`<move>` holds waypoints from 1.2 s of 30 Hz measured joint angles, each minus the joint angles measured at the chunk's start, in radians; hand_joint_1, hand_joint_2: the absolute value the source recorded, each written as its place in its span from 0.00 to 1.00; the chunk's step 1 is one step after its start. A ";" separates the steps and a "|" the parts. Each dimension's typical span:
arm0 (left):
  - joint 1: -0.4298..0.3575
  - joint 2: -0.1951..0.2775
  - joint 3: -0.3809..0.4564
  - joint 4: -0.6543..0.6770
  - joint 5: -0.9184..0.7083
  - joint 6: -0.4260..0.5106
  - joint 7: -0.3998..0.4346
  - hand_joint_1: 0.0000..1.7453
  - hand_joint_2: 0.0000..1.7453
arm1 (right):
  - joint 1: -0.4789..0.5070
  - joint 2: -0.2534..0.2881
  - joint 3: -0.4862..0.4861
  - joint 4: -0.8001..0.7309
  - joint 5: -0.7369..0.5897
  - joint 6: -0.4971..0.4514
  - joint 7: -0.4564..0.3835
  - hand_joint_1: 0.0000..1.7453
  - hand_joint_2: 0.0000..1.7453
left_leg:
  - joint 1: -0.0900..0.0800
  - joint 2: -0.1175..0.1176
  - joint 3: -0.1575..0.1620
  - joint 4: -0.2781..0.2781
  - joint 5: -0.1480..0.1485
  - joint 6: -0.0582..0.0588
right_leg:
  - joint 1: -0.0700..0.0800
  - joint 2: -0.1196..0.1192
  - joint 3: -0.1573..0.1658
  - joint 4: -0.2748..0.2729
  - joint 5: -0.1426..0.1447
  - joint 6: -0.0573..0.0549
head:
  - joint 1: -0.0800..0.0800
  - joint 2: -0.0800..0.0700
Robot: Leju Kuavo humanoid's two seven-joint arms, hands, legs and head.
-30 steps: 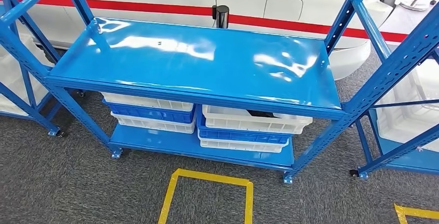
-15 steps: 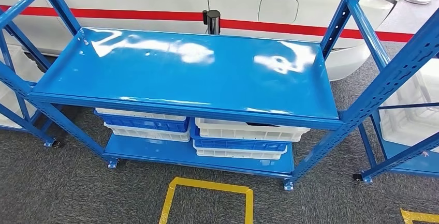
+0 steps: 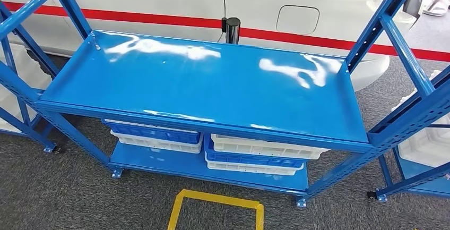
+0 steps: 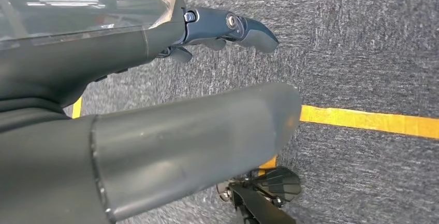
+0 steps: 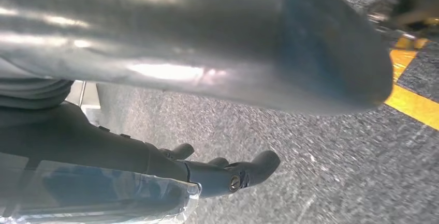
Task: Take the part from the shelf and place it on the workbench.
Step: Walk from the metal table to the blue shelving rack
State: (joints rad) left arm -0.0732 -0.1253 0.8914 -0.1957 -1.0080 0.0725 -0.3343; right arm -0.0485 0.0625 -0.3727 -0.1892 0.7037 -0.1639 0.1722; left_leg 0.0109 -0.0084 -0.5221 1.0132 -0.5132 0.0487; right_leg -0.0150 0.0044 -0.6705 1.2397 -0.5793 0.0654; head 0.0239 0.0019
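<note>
Shelf [image 3: 201, 86] boards are seen in blue, the top one bare and glossy; no part can be made out on it. Below it, white and blue crates [image 3: 254, 153] are stacked. Left hand [image 4: 171, 136] and right hand [image 5: 207, 58] hang over grey carpet [image 4: 362, 43], fingers apart, nothing held.

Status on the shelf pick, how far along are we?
Nothing looks done yet. The left robot hand and right robot hand hang over the carpet, holding nothing. The head view faces the blue shelf, its top bare, with stacked bins on the lower level. No part is identifiable. Left: reach in, grasp the part, carry it to the workbench.
</note>
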 joint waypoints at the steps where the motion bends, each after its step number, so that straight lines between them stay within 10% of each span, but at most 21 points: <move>1: 0.001 -0.001 0.000 0.000 0.002 0.001 0.000 0.00 0.00 | 0.001 0.000 0.000 0.000 0.002 0.000 -0.002 0.00 0.00 | 0.000 -0.001 0.008 0.000 -0.008 -0.003 | -0.002 -0.002 0.019 -0.072 0.045 0.009 | 0.001 0.000; 4: 0.003 -0.002 0.001 0.000 0.004 0.002 0.000 0.00 0.00 | 0.001 -0.001 0.000 0.001 0.006 0.001 -0.006 0.00 0.00 | -0.006 -0.002 0.026 -0.001 -0.036 -0.020 | 0.002 -0.008 0.068 -0.205 0.119 -0.004 | 0.000 0.000; 8: 0.000 -0.002 0.001 -0.001 0.005 0.002 -0.003 0.00 0.00 | -0.002 -0.001 0.000 0.001 0.006 0.001 -0.007 0.00 0.00 | -0.002 0.001 0.042 0.007 -0.059 -0.043 | -0.001 -0.005 0.091 -0.216 0.111 -0.046 | -0.003 0.000; 13: 0.002 -0.003 0.001 0.000 0.004 0.002 -0.006 0.00 0.00 | -0.003 -0.001 0.000 0.001 0.006 0.000 -0.007 0.00 0.00 | 0.003 0.004 -0.131 0.284 -0.152 -0.059 | -0.004 -0.004 0.123 -0.221 0.087 -0.077 | -0.007 0.000; 15: 0.003 -0.002 0.001 0.000 0.004 0.002 -0.006 0.00 0.00 | -0.001 -0.001 0.000 0.001 0.006 0.000 -0.007 0.00 0.00 | 0.003 0.005 -0.150 0.252 -0.087 -0.059 | -0.003 -0.002 0.140 -0.221 0.073 -0.074 | -0.008 0.000; 17: 0.003 -0.001 0.001 0.000 0.004 0.002 -0.006 0.00 0.00 | 0.001 0.000 0.000 0.001 0.006 0.000 -0.007 0.00 0.00 | 0.002 0.006 -0.110 0.121 0.007 -0.051 | -0.001 0.000 0.158 -0.221 0.057 -0.067 | -0.008 0.000; 19: 0.002 -0.001 0.001 0.000 0.004 0.002 -0.006 0.00 0.00 | 0.000 0.001 0.000 0.001 0.006 0.000 -0.007 0.00 0.00 | -0.003 0.006 -0.078 0.041 0.041 -0.042 | 0.005 0.001 0.165 -0.222 0.043 -0.056 | -0.008 0.000; 24: 0.003 -0.002 0.001 0.000 0.004 0.002 -0.007 0.00 0.00 | -0.007 0.001 0.000 0.001 0.006 0.000 -0.007 0.00 0.00 | -0.004 0.005 -0.045 0.005 0.035 -0.010 | 0.007 0.000 0.161 -0.192 0.014 -0.032 | -0.006 0.000; 29: 0.002 -0.002 0.001 0.000 0.002 0.002 -0.006 0.00 0.00 | -0.003 0.000 0.000 0.001 0.007 0.002 -0.006 0.00 0.00 | -0.001 0.004 -0.010 -0.005 0.013 0.003 | 0.000 -0.001 -0.010 0.054 -0.036 -0.022 | -0.001 0.000; 33: 0.004 -0.003 0.002 0.000 0.001 0.002 -0.005 0.00 0.00 | 0.001 -0.001 0.000 0.001 0.008 0.003 -0.005 0.00 0.00 | -0.002 -0.002 0.024 -0.004 -0.021 -0.014 | -0.011 -0.006 0.046 -0.156 0.101 0.012 | 0.000 0.000; 36: 0.002 -0.003 0.002 0.000 0.002 0.014 -0.005 0.00 0.00 | -0.003 0.000 0.000 0.002 0.012 0.003 -0.005 0.00 0.00 | -0.006 -0.001 0.041 -0.007 -0.041 -0.032 | -0.004 -0.005 0.076 -0.205 0.118 -0.017 | -0.002 0.000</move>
State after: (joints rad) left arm -0.0711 -0.1280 0.8933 -0.1960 -1.0057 0.0862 -0.3393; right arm -0.0510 0.0627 -0.3727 -0.1877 0.7160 -0.1614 0.1671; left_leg 0.0044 -0.0096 -0.4816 1.0059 -0.5540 0.0169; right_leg -0.0191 -0.0009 -0.5948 1.0346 -0.4617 0.0488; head 0.0222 0.0019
